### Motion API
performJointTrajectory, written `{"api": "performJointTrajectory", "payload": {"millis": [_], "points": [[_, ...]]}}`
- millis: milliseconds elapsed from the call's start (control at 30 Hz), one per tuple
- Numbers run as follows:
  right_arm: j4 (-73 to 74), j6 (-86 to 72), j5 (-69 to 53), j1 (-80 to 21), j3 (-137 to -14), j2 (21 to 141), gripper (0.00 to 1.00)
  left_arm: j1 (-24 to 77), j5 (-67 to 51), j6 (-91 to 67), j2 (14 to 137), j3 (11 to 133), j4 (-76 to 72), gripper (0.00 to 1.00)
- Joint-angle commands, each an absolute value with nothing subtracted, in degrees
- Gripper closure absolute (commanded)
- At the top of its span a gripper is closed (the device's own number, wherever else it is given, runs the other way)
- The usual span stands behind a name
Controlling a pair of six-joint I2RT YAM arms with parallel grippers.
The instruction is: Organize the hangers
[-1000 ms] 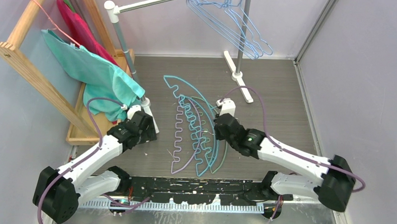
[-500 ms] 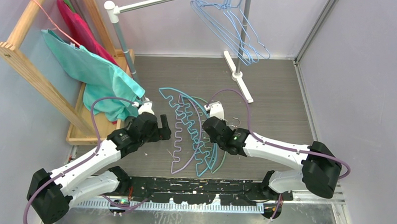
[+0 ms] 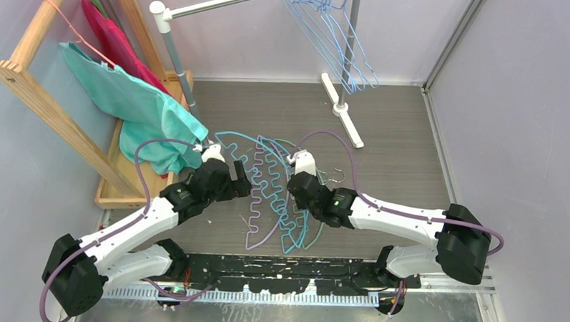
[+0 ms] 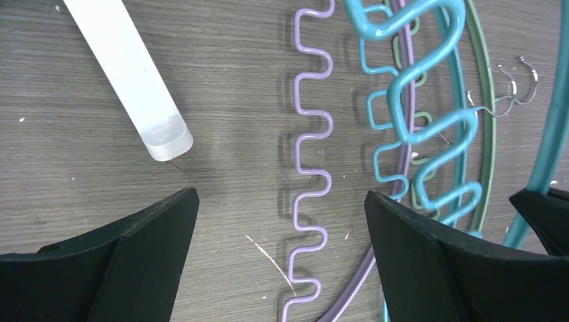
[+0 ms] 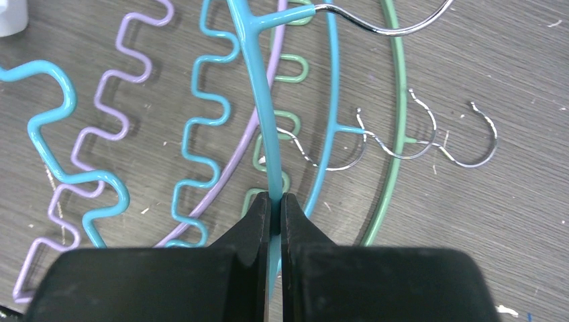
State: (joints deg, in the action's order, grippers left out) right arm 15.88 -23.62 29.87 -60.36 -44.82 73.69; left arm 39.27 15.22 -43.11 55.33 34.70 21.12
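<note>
My right fingers (image 5: 251, 231) are pinched shut on the smooth arch of a thin light-blue wavy-barred hanger (image 5: 258, 94), a little along from its metal hook. It overlaps the pile of teal, green and lavender hangers (image 3: 277, 204) lying mid-worktop (image 3: 404, 136). My left fingers (image 4: 134, 248) gape wide over the lavender zigzag hanger (image 4: 314, 127). I judge the hangers light, stiff, slick and prone to snagging, so I'd hold each by the arch beside the hook.

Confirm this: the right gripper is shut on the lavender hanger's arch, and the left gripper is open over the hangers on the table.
Wrong colour. The right gripper is shut on the light blue hanger, on its arch, not on the lavender hanger; the right wrist view shows it. The left gripper is open over the hangers, as stated.
</note>
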Motion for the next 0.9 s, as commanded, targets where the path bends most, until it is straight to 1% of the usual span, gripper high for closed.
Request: {"api": "performJointTrajectory", "payload": {"millis": [0,233,467,633,700,767,867], "points": [[10.6,-22.1,28.4,-62.8,-49.2,71.9,0.99,39.5,15.5,-44.1,57.4,35.9,17.6,0.02],[8.9,-20.8,19.3,-64.2,-48.6,65.1,0.99,39.4,16.5,-43.9,60.0,36.1,16.7,0.02],[4.5,-20.5,10.7,-64.2,-45.0,57.0,0.99,39.5,16.8,-42.9,62.0,36.5,16.4,0.02],[3.0,-19.9,7.2,-64.2,-44.4,55.3,0.99,39.4,17.1,-42.4,62.4,36.9,16.6,0.02],[3.3,-20.4,9.7,-64.3,-44.3,54.9,0.99,39.5,17.1,-41.9,62.5,37.5,17.4,0.02],[4.6,-20.9,17.9,-64.3,-44.3,54.3,0.99,39.4,16.8,-41.3,62.0,38.3,19.0,0.02],[6.3,-19.3,26.2,-64.3,-44.7,54.4,0.99,39.5,16.5,-40.1,60.5,39.6,21.7,0.02]]}}
